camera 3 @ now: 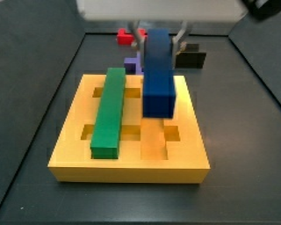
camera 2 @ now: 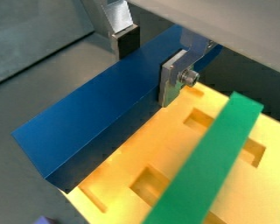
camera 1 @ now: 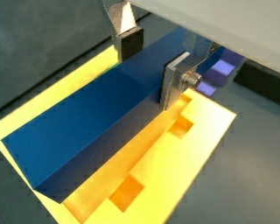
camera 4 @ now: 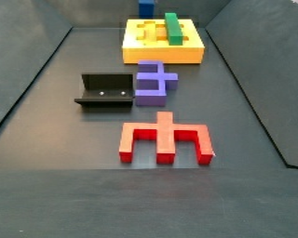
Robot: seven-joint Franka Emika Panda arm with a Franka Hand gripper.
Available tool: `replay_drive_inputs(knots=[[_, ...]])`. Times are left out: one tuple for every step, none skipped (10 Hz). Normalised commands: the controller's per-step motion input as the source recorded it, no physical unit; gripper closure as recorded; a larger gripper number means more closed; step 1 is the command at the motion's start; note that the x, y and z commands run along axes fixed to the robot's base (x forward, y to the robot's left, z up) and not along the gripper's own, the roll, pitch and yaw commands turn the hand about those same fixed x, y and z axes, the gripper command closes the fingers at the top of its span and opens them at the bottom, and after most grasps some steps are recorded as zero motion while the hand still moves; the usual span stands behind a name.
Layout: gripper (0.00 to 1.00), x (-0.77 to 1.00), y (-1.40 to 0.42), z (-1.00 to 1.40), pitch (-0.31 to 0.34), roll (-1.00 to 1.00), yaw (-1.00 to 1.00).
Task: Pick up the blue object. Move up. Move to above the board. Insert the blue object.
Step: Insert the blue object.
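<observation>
A: What lies under the gripper point(camera 1: 150, 59)?
B: The yellow board point(camera 3: 129, 162), with a green bar point(camera 3: 109, 112) set in it, off to one side of the gripper.

A: And the blue bar point(camera 1: 90, 126)?
B: It sits clamped between the silver fingers point(camera 1: 177, 79), hanging over the board.

A: Anything smaller?
B: A purple block point(camera 4: 155, 81), a red piece point(camera 4: 168, 138) and the dark fixture point(camera 4: 108, 89) lie well away from the gripper.

A green bar point(camera 3: 108, 112) lies lengthwise on the yellow slab. On the floor: purple piece point(camera 4: 155, 81), black fixture point(camera 4: 105, 90), red piece point(camera 4: 166, 139).
</observation>
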Motion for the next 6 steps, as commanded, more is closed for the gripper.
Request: replay_drive_inputs(knots=[[1.00,-0.11,-0.21,-0.35,-0.084,0.14,0.01],[1.00,-0.01,0.00,-0.13,-0.044,0.00,0.02],[1.00,0.00,0.00,-0.02,0.000,0.00,0.00],[1.00,0.00,0.00,-0.10,-0.053,0.01,0.00],[1.00,0.00,-0.05,-0.07,-0.029,0.03,0.00],[1.00,0.00,-0.01,-0.05,-0.007,0.01,0.00]])
